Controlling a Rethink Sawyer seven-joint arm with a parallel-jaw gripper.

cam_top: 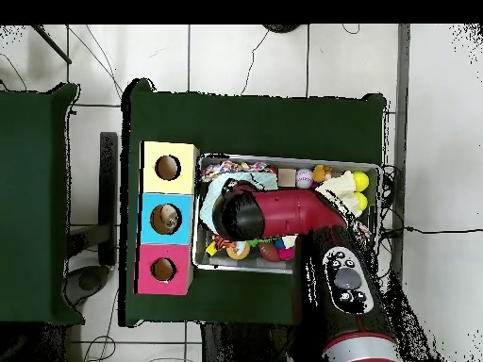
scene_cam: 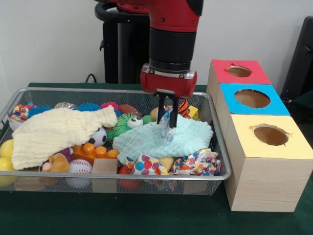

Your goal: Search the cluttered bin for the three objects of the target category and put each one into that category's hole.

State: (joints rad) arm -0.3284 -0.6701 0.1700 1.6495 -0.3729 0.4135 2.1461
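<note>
A wire bin (scene_cam: 221, 147) holds mixed toys under two cloths. My gripper (scene_cam: 167, 128) reaches down over the bin's right half, shut on a clear plastic bag on the mint cloth (scene_cam: 146, 139). A cream cloth (scene_cam: 58, 129) covers the left half. Around the cloths show a green fuzzy toy with eyes (scene_cam: 128, 122), a small soccer ball (scene_cam: 99, 137), a baseball (scene_cam: 79, 166), an orange knobbly toy (scene_cam: 93, 149) and a wooden block (scene_cam: 105, 166). In the overhead view the arm (cam_top: 283, 213) hides the gripper and the middle of the bin (cam_top: 283, 158).
Right of the bin stand three wooden boxes with holes in their tops: red (scene_cam: 239, 71), blue (scene_cam: 252, 98), yellow (scene_cam: 270, 135). Patterned fabric pieces (scene_cam: 198, 164) lie along the bin's near edge. Yellow balls (scene_cam: 6, 149) sit in its left corner.
</note>
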